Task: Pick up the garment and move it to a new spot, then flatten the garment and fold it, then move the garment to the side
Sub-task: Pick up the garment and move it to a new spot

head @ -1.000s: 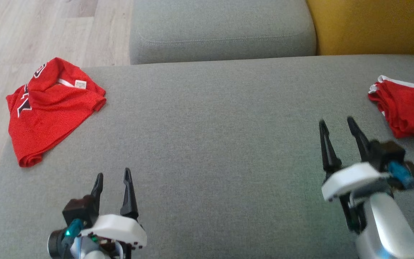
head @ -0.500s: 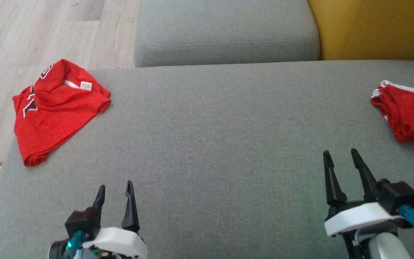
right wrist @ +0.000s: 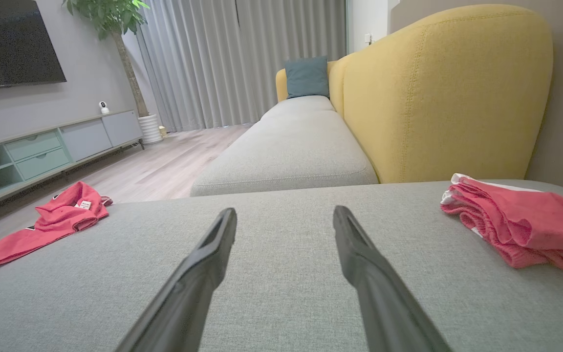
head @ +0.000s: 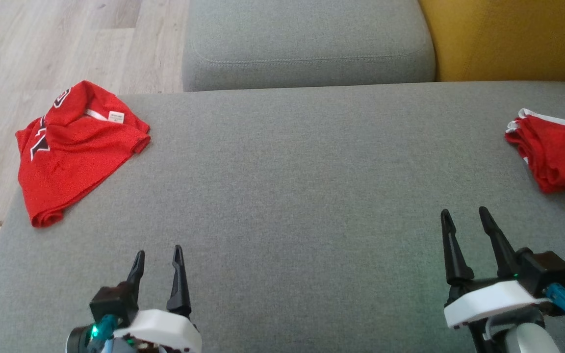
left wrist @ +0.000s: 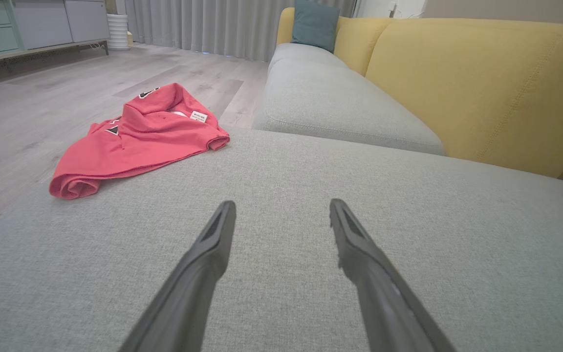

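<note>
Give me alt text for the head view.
Both hands hover open and empty over a grey sofa cushion, left hand lower left, right hand lower right. A crumpled red shirt lies far left, a folded red garment far right.

Home living room, grey and yellow sofa (right wrist: 286, 146), wall television (right wrist: 12, 44), long curtains (right wrist: 242, 63), potted plant (right wrist: 110, 14), low cabinet (right wrist: 52, 146)

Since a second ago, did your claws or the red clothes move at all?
The right claw pulled back toward the robot, open and empty. The left claw slid back only slightly, also open. Nothing was grabbed or let go. The crumpled red shirt and the folded red garment lie where they were on the grey sofa.
</note>
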